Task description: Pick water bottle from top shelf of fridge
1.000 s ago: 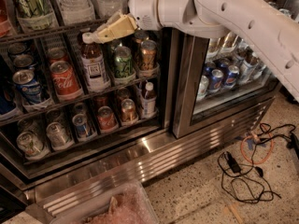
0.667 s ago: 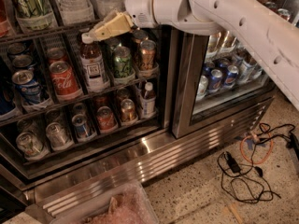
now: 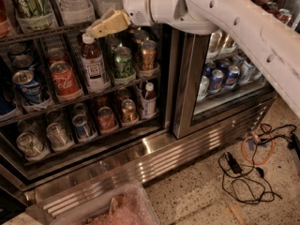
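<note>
We see the gripper (image 3: 96,28) at the top shelf (image 3: 42,34) rail, jaws open, empty. The water bottle (image 3: 70,0) stands just below-left. Rising open, we risk clipping the rail or toppling the bottle.

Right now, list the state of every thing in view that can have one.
gripper, at the top shelf's front rail, just above the white-capped bottle
water bottle, upright on the top shelf, not yet lifted
fridge, left side open
right glass door, shut
white-capped bottle, upright, capped
Coca-Cola can, upright
black cable, tangled on the floor
</note>
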